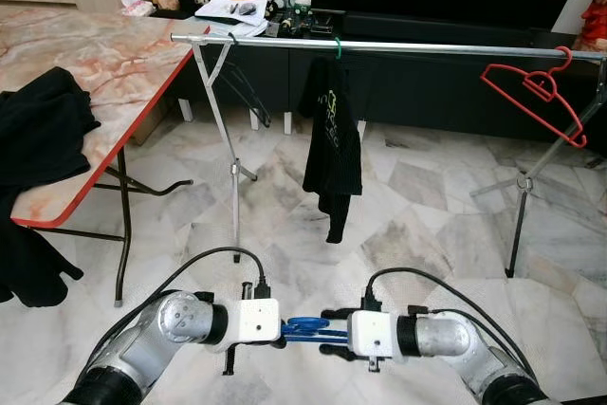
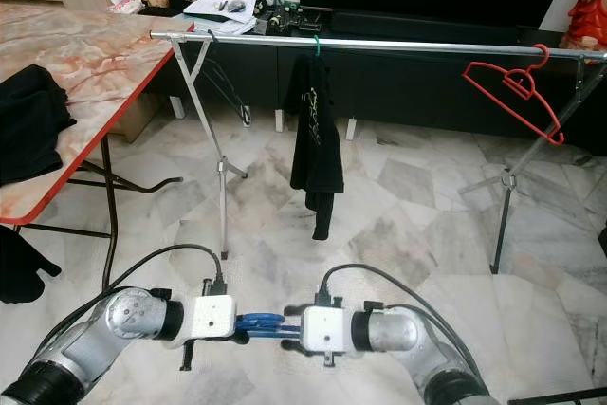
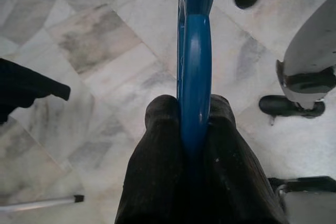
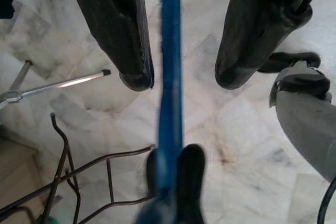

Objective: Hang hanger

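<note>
My left gripper [image 3: 195,129] pinches a blue plastic hanger [image 1: 305,327] between its two black fingers [image 3: 157,150], pads pressed tight against the curved blue bar. My right gripper [image 4: 181,74] faces it with fingers spread wide on either side of the same hanger, not touching the plastic. Both silver arms meet low in front of me over the grey-veined white marble floor [image 1: 408,225], the hanger bridging the gap between the two wrists.

Beyond them a long silver metal clothes rail [image 1: 398,46] spans the room on splayed tripod legs. A black garment with pale green print [image 1: 332,139] hangs from a green hook near the rail's middle. A red plastic hanger [image 1: 536,92] hangs tilted near the rail's right end, and a thin dark wire hanger [image 1: 248,92] dangles near its left end.

On my left stands a folding table with a pinkish marble-pattern top and red edge [image 1: 104,73], black clothing [image 1: 43,125] draped over its near side. Behind the rail sits a low dark cabinet [image 1: 427,82] with papers and small clutter [image 1: 232,11] on it.
</note>
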Robot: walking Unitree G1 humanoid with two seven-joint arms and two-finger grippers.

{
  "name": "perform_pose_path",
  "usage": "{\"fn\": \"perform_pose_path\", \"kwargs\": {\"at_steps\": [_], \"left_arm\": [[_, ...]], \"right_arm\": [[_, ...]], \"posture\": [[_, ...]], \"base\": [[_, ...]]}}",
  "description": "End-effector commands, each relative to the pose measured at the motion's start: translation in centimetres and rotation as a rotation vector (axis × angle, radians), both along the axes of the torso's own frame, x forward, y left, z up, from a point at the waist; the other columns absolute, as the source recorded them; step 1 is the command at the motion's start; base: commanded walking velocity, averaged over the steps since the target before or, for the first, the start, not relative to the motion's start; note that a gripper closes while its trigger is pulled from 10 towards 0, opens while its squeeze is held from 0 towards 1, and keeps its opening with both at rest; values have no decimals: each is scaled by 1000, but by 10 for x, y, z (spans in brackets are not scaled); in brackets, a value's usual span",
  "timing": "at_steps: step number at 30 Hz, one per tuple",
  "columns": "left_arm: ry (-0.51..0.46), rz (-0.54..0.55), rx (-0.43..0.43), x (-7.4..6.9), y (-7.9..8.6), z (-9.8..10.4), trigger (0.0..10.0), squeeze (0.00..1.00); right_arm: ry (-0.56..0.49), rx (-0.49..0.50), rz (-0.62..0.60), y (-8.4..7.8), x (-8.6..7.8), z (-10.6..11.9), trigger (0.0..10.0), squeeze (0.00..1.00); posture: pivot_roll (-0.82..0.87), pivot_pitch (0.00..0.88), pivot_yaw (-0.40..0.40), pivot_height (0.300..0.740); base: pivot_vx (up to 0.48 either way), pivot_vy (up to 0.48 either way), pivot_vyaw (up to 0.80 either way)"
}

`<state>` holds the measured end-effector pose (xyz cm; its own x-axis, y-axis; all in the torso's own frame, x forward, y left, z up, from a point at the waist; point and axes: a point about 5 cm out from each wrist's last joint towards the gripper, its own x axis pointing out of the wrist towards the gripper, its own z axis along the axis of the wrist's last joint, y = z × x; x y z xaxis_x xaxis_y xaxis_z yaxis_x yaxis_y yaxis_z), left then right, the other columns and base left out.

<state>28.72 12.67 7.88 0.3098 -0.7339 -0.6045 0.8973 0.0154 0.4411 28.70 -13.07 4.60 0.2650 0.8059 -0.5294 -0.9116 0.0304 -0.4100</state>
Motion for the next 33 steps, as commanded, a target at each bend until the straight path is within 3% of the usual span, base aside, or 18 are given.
{"fn": "perform_pose_path", "kwargs": {"at_steps": [1,16,25,33], "left_arm": [[-27,-27,30,3,-4,4,10000,0],[-39,-63,25,3,-7,6,10000,0],[-61,-70,8,5,-9,8,10000,0],[-66,-83,-5,5,-11,8,10000,0]], "right_arm": [[6,-10,20,4,-2,-3,10000,0],[-73,33,-100,5,11,2,10000,0],[35,19,-85,4,3,-8,10000,0],[60,38,-116,5,2,-12,9843,0]], "posture": [[-11,103,-28,721],[-5,106,-31,721],[-1,104,-36,721],[7,100,-41,721]], "base": [[0,0,0],[0,0,0],[0,0,0],[0,0,0]]}}
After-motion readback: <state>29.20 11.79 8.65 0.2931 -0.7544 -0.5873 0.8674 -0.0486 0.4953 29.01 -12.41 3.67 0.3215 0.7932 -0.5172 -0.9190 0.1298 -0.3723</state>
